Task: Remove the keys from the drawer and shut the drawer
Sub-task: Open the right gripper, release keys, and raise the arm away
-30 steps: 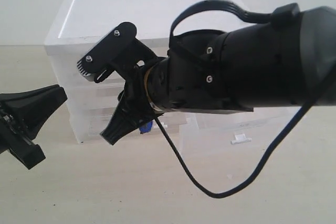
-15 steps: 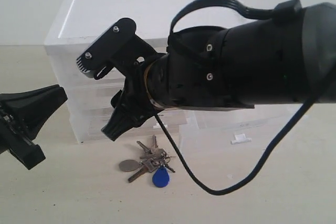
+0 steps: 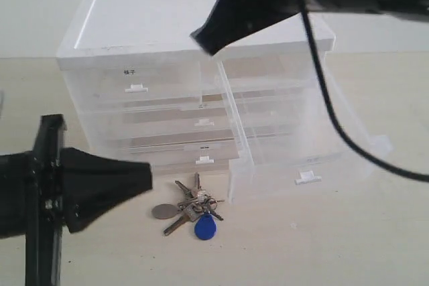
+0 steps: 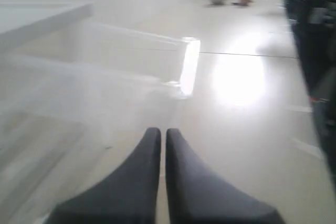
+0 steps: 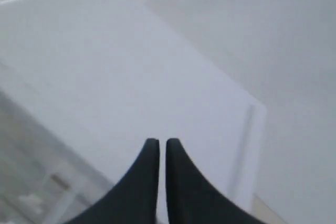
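Note:
The keys (image 3: 190, 205), with a blue fob (image 3: 206, 228), lie on the table just in front of the cabinet, held by nothing. To their right the drawer (image 3: 295, 135) stands pulled out, its small white tab handle (image 3: 307, 177) facing forward. My left gripper (image 3: 146, 177) is shut and empty, low at the left, its tip pointing at the keys from a short way off. In the left wrist view the left gripper (image 4: 159, 131) faces the drawer's translucent corner (image 4: 188, 67). My right gripper (image 3: 201, 39) is shut and empty, high over the cabinet top (image 5: 115, 66), as the right gripper (image 5: 158, 142) shows.
The translucent cabinet (image 3: 147, 92) holds several more drawers, all pushed in, left of the open one. A black cable (image 3: 335, 125) hangs from the right arm across the open drawer. Bare tabletop (image 3: 322, 246) lies in front of and to the right of the keys.
The right gripper let the keys fall onto the table, then rose above the cabinet and shut. The left gripper swung right, nearer the keys.

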`<action>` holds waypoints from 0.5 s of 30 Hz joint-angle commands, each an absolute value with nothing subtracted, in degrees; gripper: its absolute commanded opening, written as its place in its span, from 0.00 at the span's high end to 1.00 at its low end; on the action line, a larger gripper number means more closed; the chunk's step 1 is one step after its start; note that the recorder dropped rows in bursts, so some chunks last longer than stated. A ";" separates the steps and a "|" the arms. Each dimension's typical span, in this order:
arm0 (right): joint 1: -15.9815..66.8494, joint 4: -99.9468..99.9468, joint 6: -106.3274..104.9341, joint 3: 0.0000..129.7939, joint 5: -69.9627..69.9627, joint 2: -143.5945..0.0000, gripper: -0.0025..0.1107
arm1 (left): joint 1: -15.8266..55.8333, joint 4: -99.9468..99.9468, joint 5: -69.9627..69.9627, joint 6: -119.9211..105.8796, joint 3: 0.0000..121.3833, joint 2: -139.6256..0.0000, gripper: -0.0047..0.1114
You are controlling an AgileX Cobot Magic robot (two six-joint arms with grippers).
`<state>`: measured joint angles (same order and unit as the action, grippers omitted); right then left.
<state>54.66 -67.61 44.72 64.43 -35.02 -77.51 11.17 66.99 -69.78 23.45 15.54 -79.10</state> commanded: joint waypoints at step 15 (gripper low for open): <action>30.26 -59.41 46.16 64.64 -15.52 -80.03 0.98 | 40.76 60.62 -57.01 27.55 27.60 -85.48 0.92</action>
<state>30.74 -59.50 46.71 64.43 -17.49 -79.23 39.27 63.75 -59.06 26.53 25.37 -82.97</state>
